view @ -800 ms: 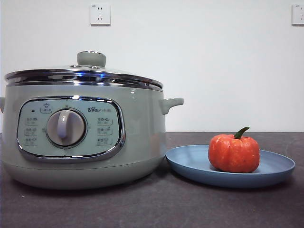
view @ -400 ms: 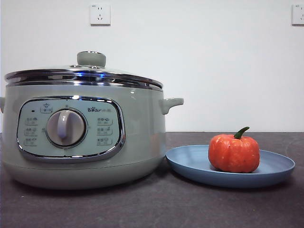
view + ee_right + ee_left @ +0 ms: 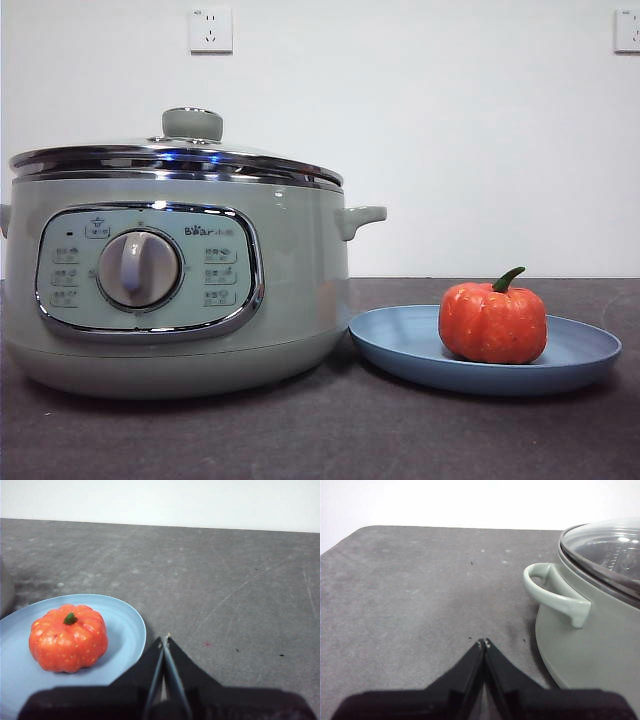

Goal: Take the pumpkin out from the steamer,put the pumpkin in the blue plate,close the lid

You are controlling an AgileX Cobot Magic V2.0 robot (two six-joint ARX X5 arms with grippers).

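No change is noted across the last second: the scene is matched by the earlier front views. The pumpkin (image 3: 492,322) is seated upright in the blue plate (image 3: 590,352), just beside the steamer (image 3: 290,300). The lid (image 3: 175,152) is found seated on the chrome rim. The left gripper (image 3: 484,643) and right gripper (image 3: 164,639) are held clear above the table (image 3: 410,595), jaws closed on nothing. All three steps are judged complete
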